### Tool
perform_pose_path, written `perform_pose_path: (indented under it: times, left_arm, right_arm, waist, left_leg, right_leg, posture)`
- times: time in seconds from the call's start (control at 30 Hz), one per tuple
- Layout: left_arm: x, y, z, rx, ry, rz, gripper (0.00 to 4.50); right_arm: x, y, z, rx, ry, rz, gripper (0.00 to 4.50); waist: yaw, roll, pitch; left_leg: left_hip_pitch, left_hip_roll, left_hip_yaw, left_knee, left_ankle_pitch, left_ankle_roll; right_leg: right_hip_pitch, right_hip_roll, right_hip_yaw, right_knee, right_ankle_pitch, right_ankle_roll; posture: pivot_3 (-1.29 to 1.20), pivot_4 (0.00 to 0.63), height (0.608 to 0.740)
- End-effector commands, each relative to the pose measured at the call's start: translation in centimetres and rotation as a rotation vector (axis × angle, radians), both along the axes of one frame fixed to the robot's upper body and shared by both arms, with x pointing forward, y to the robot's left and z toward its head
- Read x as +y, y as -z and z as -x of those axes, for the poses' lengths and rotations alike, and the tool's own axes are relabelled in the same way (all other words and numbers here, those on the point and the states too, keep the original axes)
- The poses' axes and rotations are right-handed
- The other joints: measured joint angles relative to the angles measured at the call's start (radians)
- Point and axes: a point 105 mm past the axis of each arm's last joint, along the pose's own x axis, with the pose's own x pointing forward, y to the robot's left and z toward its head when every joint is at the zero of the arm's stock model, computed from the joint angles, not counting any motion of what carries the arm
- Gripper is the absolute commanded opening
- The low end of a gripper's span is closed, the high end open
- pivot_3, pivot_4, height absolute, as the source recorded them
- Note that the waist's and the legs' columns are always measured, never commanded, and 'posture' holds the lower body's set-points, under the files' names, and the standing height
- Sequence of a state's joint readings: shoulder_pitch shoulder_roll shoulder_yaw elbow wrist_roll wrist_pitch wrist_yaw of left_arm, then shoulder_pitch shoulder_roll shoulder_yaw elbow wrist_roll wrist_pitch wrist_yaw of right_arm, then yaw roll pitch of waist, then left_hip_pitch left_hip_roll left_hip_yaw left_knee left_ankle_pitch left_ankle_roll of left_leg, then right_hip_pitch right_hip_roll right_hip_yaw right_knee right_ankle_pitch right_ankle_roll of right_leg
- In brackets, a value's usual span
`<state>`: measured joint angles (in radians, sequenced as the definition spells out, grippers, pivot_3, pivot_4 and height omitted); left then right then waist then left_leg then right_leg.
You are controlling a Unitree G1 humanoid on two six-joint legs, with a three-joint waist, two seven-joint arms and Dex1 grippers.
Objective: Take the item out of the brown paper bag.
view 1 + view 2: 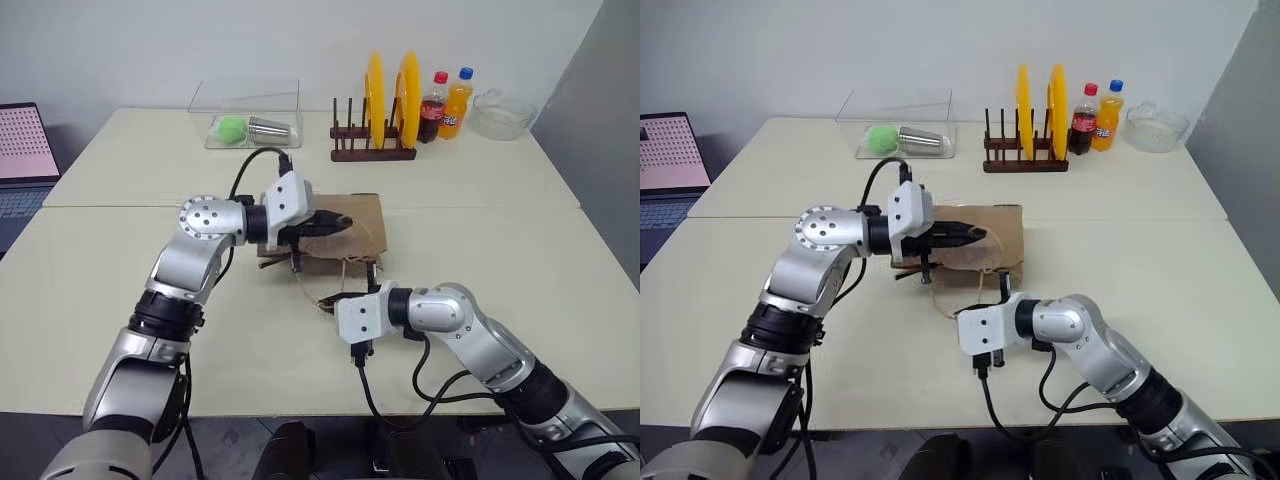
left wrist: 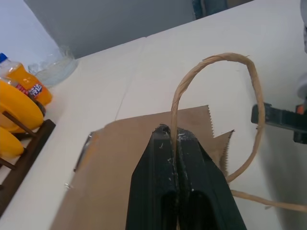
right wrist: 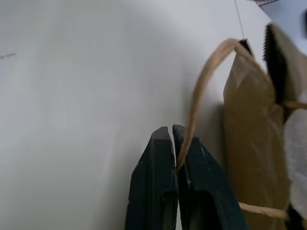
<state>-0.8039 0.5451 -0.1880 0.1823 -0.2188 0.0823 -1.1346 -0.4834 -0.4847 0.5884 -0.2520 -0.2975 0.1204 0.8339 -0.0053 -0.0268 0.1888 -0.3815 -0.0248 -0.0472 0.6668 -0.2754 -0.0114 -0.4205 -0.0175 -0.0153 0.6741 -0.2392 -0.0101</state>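
Brown paper bag (image 1: pixel 362 232) interior hidden; partly behind left tool (image 1: pixel 340 221).

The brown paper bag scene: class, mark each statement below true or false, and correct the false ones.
1. The left gripper is shut on a handle of the brown paper bag. True.
2. The right gripper stands wide open. False: it is shut, a handle loop beside its fingers.
3. The green ball lies inside the bag. False: it sits in the clear box beside the metal cup.
4. Two yellow plates stand in the rack. True.
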Motion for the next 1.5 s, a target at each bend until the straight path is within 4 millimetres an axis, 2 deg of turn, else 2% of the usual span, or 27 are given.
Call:
perform_pose_path:
  times: [0.03,0.4,0.53,0.7,0.77,0.87,1.03,1.2,1.27,1.33,1.5]
  left_arm:
    - [0.0,-3.5,-1.1,-0.077,-0.055,0.052,0.0]
    - [2.0,-7.2,-5.4,-0.14,-0.287,0.103,0.0]
    - [1.8,-7.9,-5.5,-0.141,-0.293,0.126,0.0]
    - [0.9,-8.5,-4.6,-0.111,-0.235,0.169,0.0]
    - [0.5,-8.5,-3.9,-0.086,-0.194,0.18,0.0]
    - [0.2,-7.7,-2.8,-0.042,-0.128,0.151,0.0]
    - [0.2,-6.9,-1.5,0.017,-0.074,0.134,0.0]
    - [0.3,-7.2,-1.5,0.048,-0.084,0.158,0.0]
    - [0.3,-7.3,-1.4,0.07,-0.083,0.178,0.0]
    - [0.2,-7.5,-1.4,0.087,-0.077,0.193,0.0]
    - [0.2,-8.0,-1.2,0.112,-0.062,0.222,0.0]
  right_arm:
    - [0.3,0.5,0.4,-0.012,-0.047,0.038,0.05]
    - [-0.2,1.6,0.8,-0.007,-0.089,0.123,0.05]
    - [-0.5,1.7,0.9,-0.011,-0.098,0.142,0.05]
    - [-0.6,1.0,0.7,-0.024,-0.088,0.123,0.05]
    - [-0.6,0.2,0.7,-0.002,-0.077,0.077,0.05]
    - [-0.6,-1.3,0.7,0.005,-0.065,0.014,0.61]
    - [-1.8,-2.8,2.0,0.117,-0.067,-0.019,2.21]
    - [-5.0,-6.0,2.9,0.309,-0.005,-0.085,2.21]
    - [-5.4,-7.7,2.7,0.374,0.019,-0.164,2.21]
    - [-5.1,-9.0,2.2,0.391,0.041,-0.238,2.21]
    - [-1.8,-10.2,-1.1,0.289,0.146,-0.311,2.21]
  waist:
    - [0.0,0.0,0.0]
    - [-0.001,0.0,0.0]
    - [-0.001,0.0,0.0]
    - [-0.001,0.0,0.0]
    - [-0.002,0.0,0.0]
    - [-0.002,0.0,0.0]
    - [-0.003,0.0,0.0]
    - [-0.001,0.0,0.0]
    - [-0.001,0.0,0.0]
    - [-0.006,0.0,0.0]
    - [-0.02,0.0,0.0]
  left_leg:
    - [0.0,0.0,0.0,0.0,0.0,0.0]
    - [0.0,0.0,0.0,0.0,0.0,0.0]
    - [0.0,0.0,0.0,0.0,0.0,0.0]
    - [0.0,0.0,0.0,0.0,0.001,-0.002]
    - [0.0,0.0,0.0,0.0,0.002,-0.004]
    - [0.0,0.0,0.0,0.0,0.003,-0.005]
    - [0.0,0.0,-0.001,0.0,0.003,-0.005]
    - [-0.001,0.0,-0.001,0.002,0.001,-0.001]
    - [-0.001,0.0,-0.001,0.003,0.0,-0.001]
    - [0.0,0.0,-0.001,0.003,0.0,-0.001]
    - [0.001,0.0,-0.001,0.003,0.001,-0.001]
  right_leg:
    - [0.0,0.0,0.0,0.0,0.0,0.0]
    - [-0.001,0.0,0.0,0.0,0.0,0.0]
    - [-0.001,0.0,0.0,0.0,0.0,0.0]
    - [-0.001,0.0,0.0,0.001,0.0,0.0]
    - [-0.001,0.0,0.0,0.001,0.0,0.0]
    - [-0.001,0.0,0.0,0.001,0.0,0.0]
    - [-0.001,0.0,0.0,0.002,0.0,0.0]
    - [0.0,-0.001,0.0,0.001,0.0,0.0]
    - [0.0,-0.001,0.0,0.002,0.0,0.0]
    - [0.0,0.0,0.0,0.002,0.0,0.0]
    - [-0.001,0.0,0.0,0.005,0.0,0.0]
  posture:
    - [0.0,0.15,0.74]
    - [0.0,0.15,0.74]
    - [0.0,0.15,0.74]
    - [0.0,0.15,0.74]
    - [0.0,0.15,0.74]
    - [0.0,0.15,0.74]
    - [0.0,0.15,0.74]
    - [0.0,0.15,0.74]
    - [0.0,0.15,0.74]
    - [0.0,0.15,0.74]
    - [0.0,0.15,0.74]
